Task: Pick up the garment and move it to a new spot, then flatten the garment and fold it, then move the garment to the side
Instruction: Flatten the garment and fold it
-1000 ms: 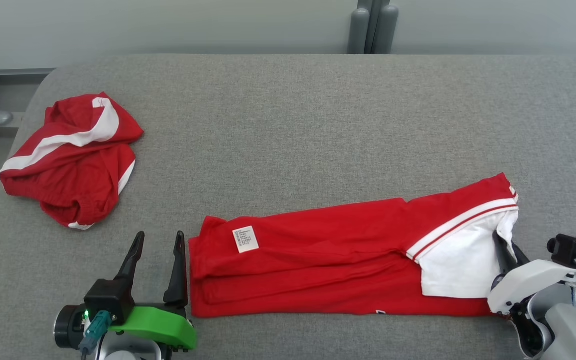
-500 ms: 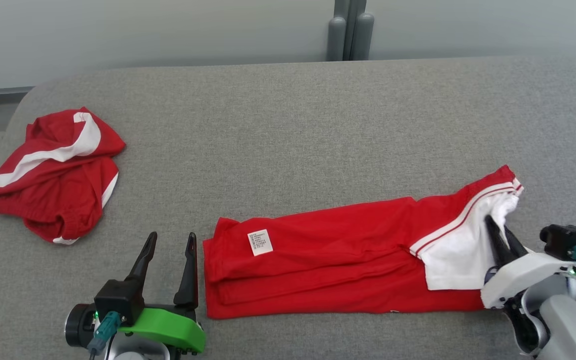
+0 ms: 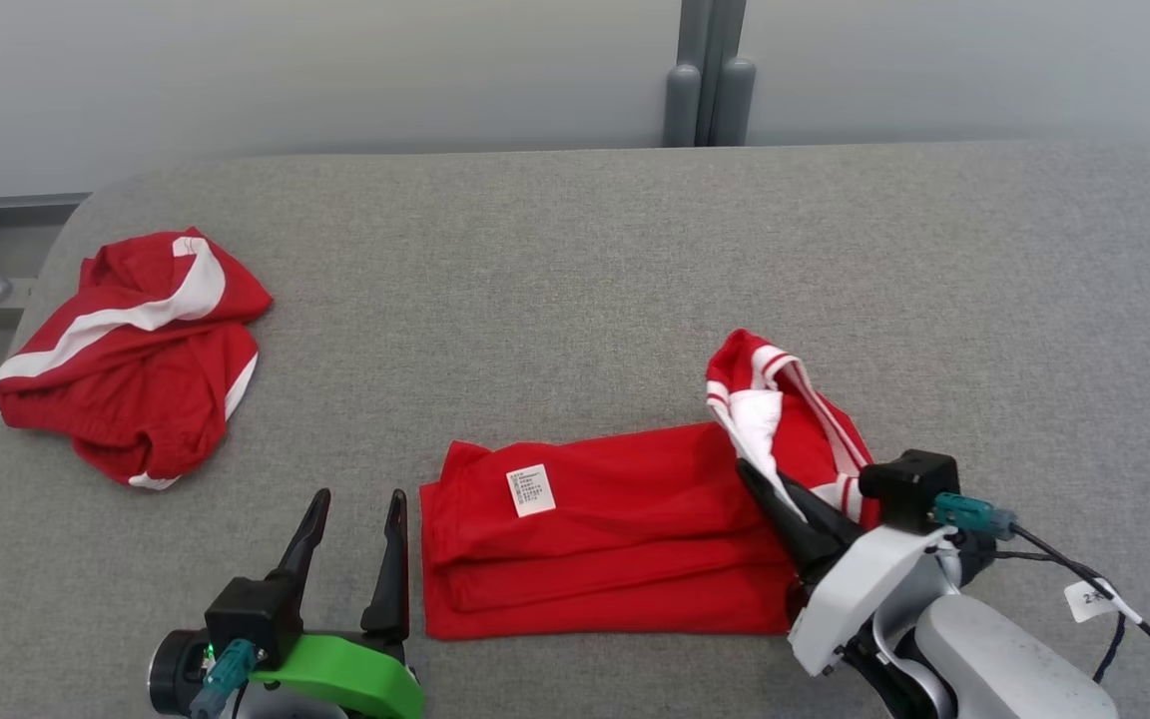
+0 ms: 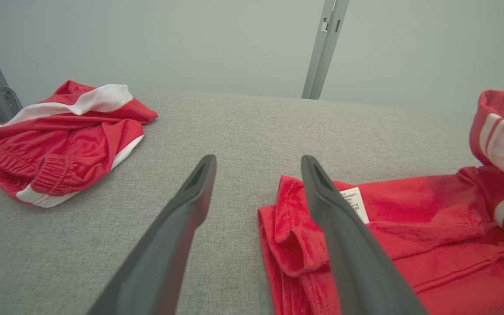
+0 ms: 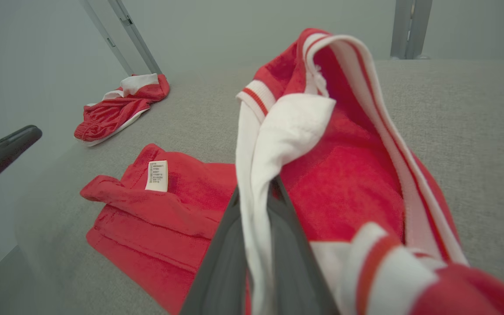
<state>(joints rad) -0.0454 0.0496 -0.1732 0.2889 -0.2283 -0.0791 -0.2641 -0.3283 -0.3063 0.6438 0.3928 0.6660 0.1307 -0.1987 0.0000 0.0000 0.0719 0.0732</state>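
Apparently a bare robot test lab: broad grey felt-covered worktable [image 3: 575, 250], plain pale wall panels [image 3: 335, 80], grey metal frame post [image 3: 710, 70] at twelve o'clock.

A grey fabric-covered surface [image 3: 575, 260] with a rounded far-left corner lies before a plain pale wall [image 3: 335, 80]. 1 grey upright post [image 3: 710, 50] rises behind it; the light is soft and even.

On table [image 3: 535, 260], garment [image 3: 615, 539] right of crumpled heap [image 3: 126, 355]
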